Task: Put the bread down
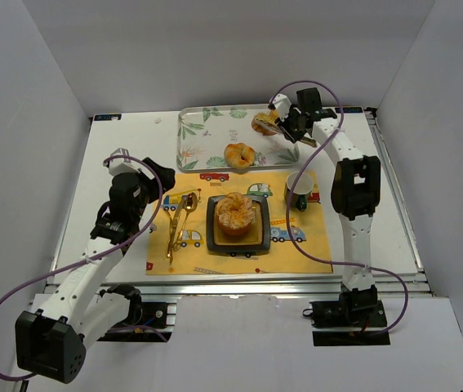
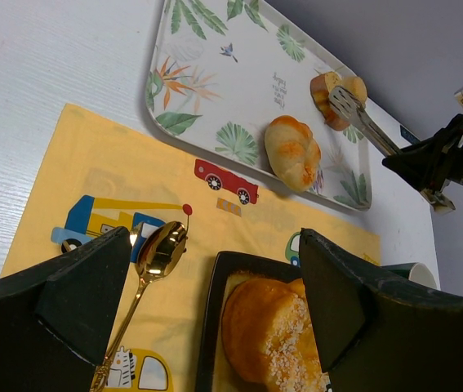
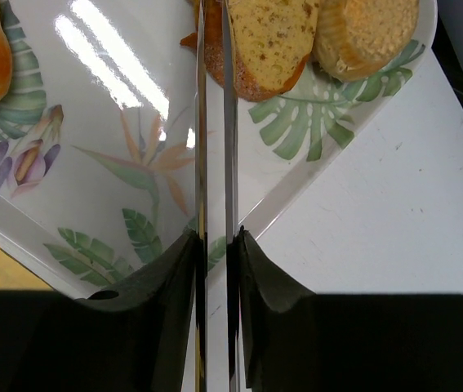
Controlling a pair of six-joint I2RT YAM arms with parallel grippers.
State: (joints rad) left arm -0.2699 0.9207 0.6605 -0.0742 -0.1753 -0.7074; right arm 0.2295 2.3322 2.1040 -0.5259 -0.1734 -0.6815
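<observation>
A sliced bread piece and a round bun lie in the far right corner of the floral tray. My right gripper is shut on metal tongs, whose arms reach the slice and straddle its crust edge. In the top view the right gripper and tongs are over that corner, at the bread. Another roll lies at the tray's near edge. A sugared bun sits on the black plate. My left gripper is open and empty above the placemat.
A yellow placemat with car prints holds the plate, a green cup at its right and a gold spoon with other gold cutlery at its left. The tray lies behind the placemat. White walls enclose the table.
</observation>
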